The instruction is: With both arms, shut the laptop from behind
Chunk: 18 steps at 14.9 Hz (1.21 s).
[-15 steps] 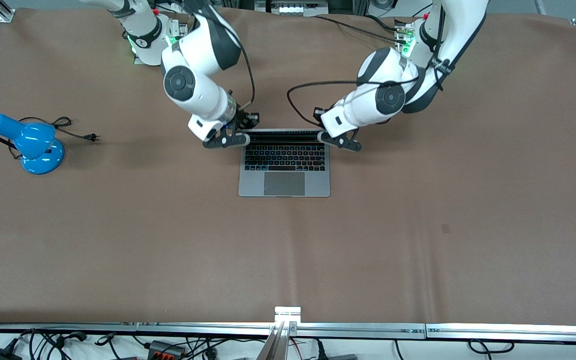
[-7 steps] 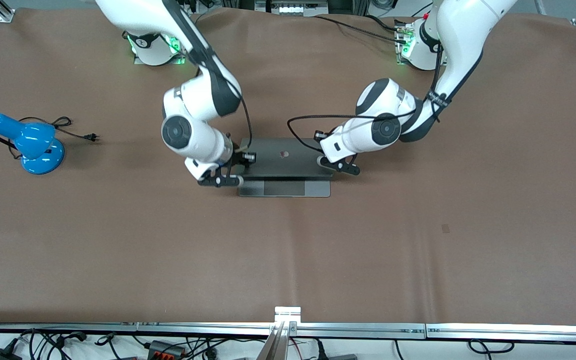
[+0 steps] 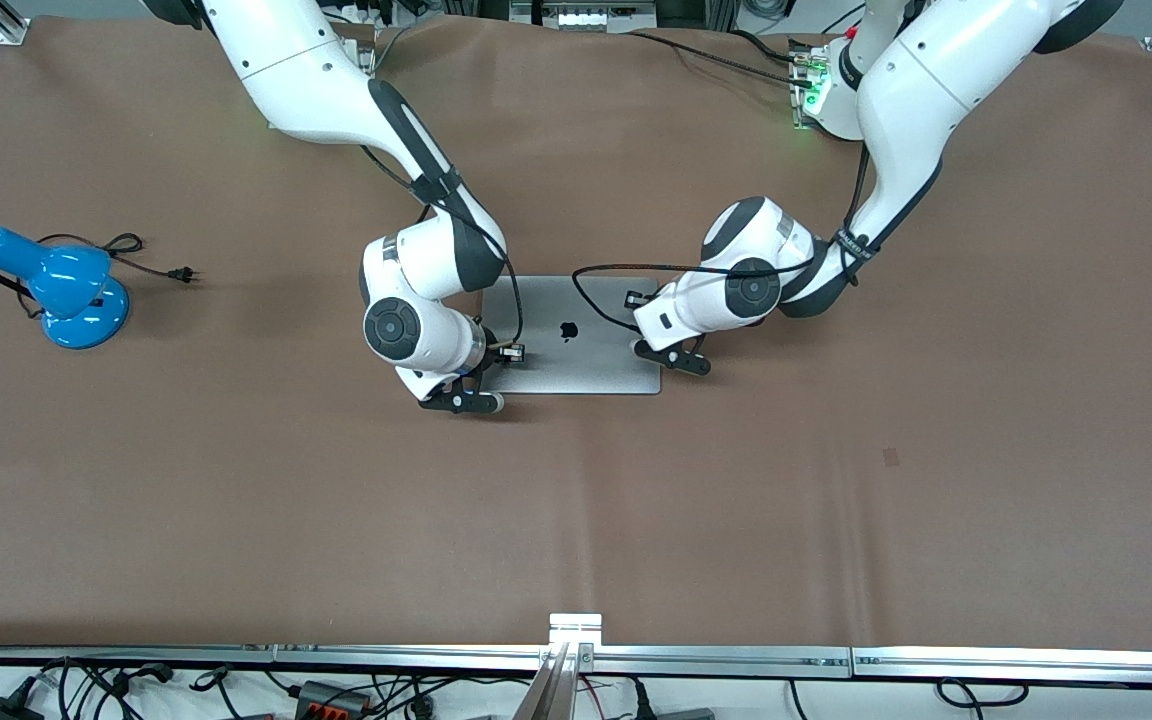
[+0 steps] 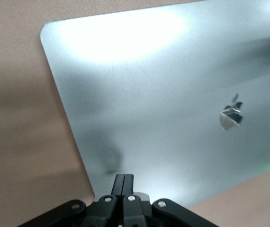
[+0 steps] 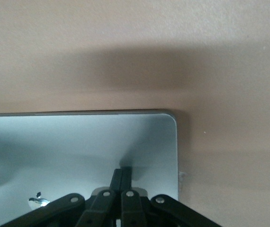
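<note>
The silver-grey laptop (image 3: 586, 350) lies shut and flat in the middle of the table, its black apple logo (image 3: 568, 330) facing up. My left gripper (image 3: 673, 357) is shut and empty over the lid's edge toward the left arm's end. In the left wrist view its closed fingertips (image 4: 124, 178) are at the lid (image 4: 163, 109), with their shadow right beside them. My right gripper (image 3: 463, 400) is shut and empty at the lid's corner toward the right arm's end. In the right wrist view its fingertips (image 5: 121, 174) are at the lid (image 5: 78, 142), near that corner.
A small blue desk lamp (image 3: 51, 285) with a black cord and plug (image 3: 181, 272) stands toward the right arm's end of the brown table cover. A metal rail (image 3: 576, 655) runs along the table edge nearest the camera.
The lid has gone from upright, through half lowered, to flat shut. Both grippers came down and toward the camera with it.
</note>
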Tool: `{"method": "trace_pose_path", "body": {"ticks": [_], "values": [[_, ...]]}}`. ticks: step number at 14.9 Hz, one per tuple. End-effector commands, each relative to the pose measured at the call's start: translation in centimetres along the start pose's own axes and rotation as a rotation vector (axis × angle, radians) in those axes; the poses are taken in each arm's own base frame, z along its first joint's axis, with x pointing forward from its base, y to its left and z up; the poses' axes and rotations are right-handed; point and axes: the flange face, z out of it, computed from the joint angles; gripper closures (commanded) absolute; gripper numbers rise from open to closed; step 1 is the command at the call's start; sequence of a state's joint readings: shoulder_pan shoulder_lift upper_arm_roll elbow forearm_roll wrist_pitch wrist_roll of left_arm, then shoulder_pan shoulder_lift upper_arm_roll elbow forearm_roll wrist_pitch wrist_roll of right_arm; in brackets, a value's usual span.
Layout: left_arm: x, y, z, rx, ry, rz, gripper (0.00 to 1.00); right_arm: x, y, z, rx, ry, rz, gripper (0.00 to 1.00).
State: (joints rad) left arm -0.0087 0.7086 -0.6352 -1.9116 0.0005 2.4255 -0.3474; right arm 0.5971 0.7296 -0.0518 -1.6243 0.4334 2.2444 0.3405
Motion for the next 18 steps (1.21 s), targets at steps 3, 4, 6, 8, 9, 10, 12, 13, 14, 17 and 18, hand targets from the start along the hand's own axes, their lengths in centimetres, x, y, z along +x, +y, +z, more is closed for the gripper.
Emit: {"method": "trace_pose_path", "body": {"ticks": [3,4,6,8,9,10,12,13,14,17,18], "values": [[0.8,0.7,1.4,0.066,0.038,0.000,1.00,1.0,-0.5,-0.8,0.008,0.022,-0.006,1.00],[1.0,0.4,0.3,0.069,0.046,-0.006,1.00,1.2,-0.3,-1.6,-0.006,0.036,-0.009,1.00],[0.5,0.8,-4.4,0.121,0.035,-0.001,1.00,1.5,0.3,-5.8,-0.035,0.057,-0.023,1.00],[0.0,0.0,-11.7,0.186,0.009,-0.031,1.00,1.5,1.4,-11.6,-0.092,0.112,-0.069,1.00],[-0.2,-1.6,-15.9,0.213,-0.025,-0.063,1.00,1.4,2.2,-13.9,-0.119,0.121,-0.078,1.00],[-0.3,-3.5,-19.6,0.224,-0.047,-0.103,1.00,1.6,3.7,-16.2,-0.141,0.123,-0.073,1.00],[-1.0,-6.4,-26.0,0.242,-0.096,-0.162,0.99,1.7,6.4,-20.7,-0.160,0.135,-0.090,1.00],[-1.7,-7.0,-29.3,0.249,-0.124,-0.132,0.99,1.6,7.9,-22.8,-0.169,0.131,-0.107,1.00],[-2.3,-8.6,-32.9,0.246,-0.131,-0.097,0.98,1.4,9.7,-25.1,-0.172,0.127,-0.113,1.00],[-5.5,-14.3,-41.6,0.272,-0.065,-0.109,0.74,1.0,13.1,-31.0,-0.184,0.102,-0.199,0.89],[-6.8,-16.3,-43.6,0.289,-0.043,-0.163,0.32,0.9,13.2,-33.6,-0.188,0.115,-0.195,0.60]]}}
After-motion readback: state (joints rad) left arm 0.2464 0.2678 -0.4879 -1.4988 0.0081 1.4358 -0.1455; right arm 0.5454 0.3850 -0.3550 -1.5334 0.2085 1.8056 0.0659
